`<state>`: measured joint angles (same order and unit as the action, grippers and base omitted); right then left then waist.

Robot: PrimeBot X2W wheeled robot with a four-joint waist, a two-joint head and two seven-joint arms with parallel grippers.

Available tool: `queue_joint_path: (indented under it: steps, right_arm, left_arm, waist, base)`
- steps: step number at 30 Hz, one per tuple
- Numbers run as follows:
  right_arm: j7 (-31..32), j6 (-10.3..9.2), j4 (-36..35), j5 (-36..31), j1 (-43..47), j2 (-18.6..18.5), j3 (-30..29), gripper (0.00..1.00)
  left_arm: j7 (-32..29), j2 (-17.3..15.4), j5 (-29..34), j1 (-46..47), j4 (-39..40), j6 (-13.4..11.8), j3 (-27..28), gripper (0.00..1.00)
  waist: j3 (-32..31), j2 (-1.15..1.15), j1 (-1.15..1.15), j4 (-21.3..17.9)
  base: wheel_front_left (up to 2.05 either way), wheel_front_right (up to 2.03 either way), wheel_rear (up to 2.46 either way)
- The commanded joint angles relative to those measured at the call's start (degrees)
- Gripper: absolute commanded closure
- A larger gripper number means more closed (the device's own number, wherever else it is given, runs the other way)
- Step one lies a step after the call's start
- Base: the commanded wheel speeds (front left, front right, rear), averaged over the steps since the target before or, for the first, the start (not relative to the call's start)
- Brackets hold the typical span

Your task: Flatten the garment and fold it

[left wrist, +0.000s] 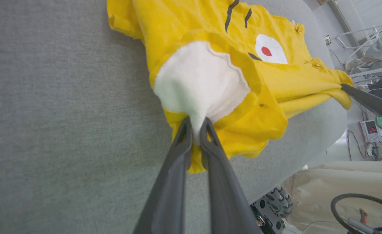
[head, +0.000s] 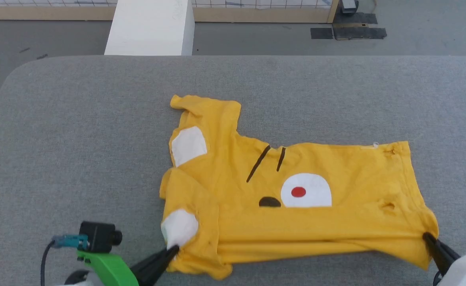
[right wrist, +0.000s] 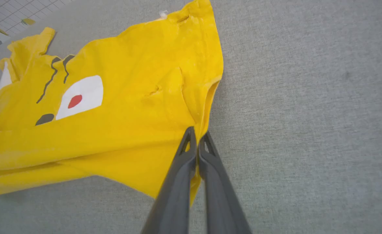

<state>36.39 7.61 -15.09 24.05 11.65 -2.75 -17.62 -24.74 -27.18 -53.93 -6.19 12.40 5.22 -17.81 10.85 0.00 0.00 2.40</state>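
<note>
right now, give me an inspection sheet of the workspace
surface: grey fabric-covered table, rounded corner
job's things: yellow garment print side up, near edge bunched, sleeves folded in
clutter: nothing seen
grippers: left gripper shut on the garment's white sleeve patch; right gripper shut on its hem corner
cables: black cable by the left wrist camera
surroundings: white block and black floor mats beyond the table

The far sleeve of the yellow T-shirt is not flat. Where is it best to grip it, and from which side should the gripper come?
Probably the far sleeve at its curled hem corner, which looks raised off the grey table and offers the fingers an edge. Come from the robot's left, low over the table; a pull outward from there would likely spread the sleeve.
</note>
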Motion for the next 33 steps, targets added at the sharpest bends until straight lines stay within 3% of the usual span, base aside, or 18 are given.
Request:
queue_joint_path:
  steps: [1,5,12,13,14,15,16,26,29,33]
  right_arm:
    - [0.5,-0.12,-0.5,0.5,1.3,-0.1,-0.3,1.00]
    - [1.0,-0.12,0.2,1.5,3.0,-0.1,0.7,1.00]
    - [0.2,-0.12,6.4,1.4,3.8,-0.1,4.2,1.00]
    - [-0.1,-0.12,7.0,1.4,3.7,-0.1,4.4,0.96]
    - [-0.5,-0.12,7.7,1.4,3.5,-0.1,4.6,0.77]
    - [-1.0,-0.12,8.0,1.4,3.3,-0.1,4.5,0.09]
    - [-1.2,-0.12,8.3,1.4,3.2,-0.1,4.3,0.00]
    - [-1.5,-0.12,2.9,2.1,1.8,-0.1,-0.5,0.00]
    - [-5.2,-0.12,-0.7,0.2,0.4,-0.1,-2.9,0.00]
    - [-15.2,-0.12,-3.7,-5.2,-3.1,-0.1,-3.0,0.00]
  left_arm:
    - [-0.5,-1.0,-1.0,-1.8,0.7,-0.5,0.3,1.00]
    - [-0.7,-0.8,-2.2,-3.5,0.8,-1.1,0.5,1.00]
    - [-0.3,1.7,-2.4,-1.2,-6.4,-1.0,-1.0,1.00]
    - [0.1,2.1,-2.4,-0.7,-7.3,-1.0,-0.9,1.00]
    - [0.5,2.4,-2.1,-0.2,-8.1,-0.9,-1.1,0.75]
    - [0.8,2.6,-2.0,0.2,-8.6,-0.7,-1.2,0.00]
    - [1.6,3.0,-2.0,0.6,-8.9,-0.6,-1.0,0.00]
    - [5.4,2.6,-2.7,0.0,-5.1,-0.3,2.0,0.00]
    - [10.4,2.8,-0.7,-0.1,-3.0,-1.4,5.2,0.00]
    - [19.8,4.7,4.5,0.4,-1.9,-3.8,8.8,0.00]
  waist:
    - [0.1,0.00,0.00,0.1]
    - [0.7,0.00,0.00,0.6]
    - [0.8,0.00,0.00,1.4]
    - [0.7,0.00,0.00,1.4]
    - [0.6,0.00,0.00,1.4]
    - [0.5,0.00,0.00,1.4]
    - [0.3,0.00,0.00,1.3]
    - [-0.7,0.00,0.00,0.7]
    - [-0.8,0.00,0.00,0.8]
    - [-1.0,0.00,0.00,1.2]
  base:
    - [0.00,0.00,0.00]
    - [0.00,0.00,0.00]
    - [0.00,0.00,0.00]
    - [0.00,0.00,0.00]
    - [0.00,0.00,0.00]
    - [0.00,0.00,0.00]
    - [0.00,0.00,0.00]
    - [0.00,0.00,0.00]
    - [0.00,0.00,0.00]
    - [0.00,0.00,0.00]
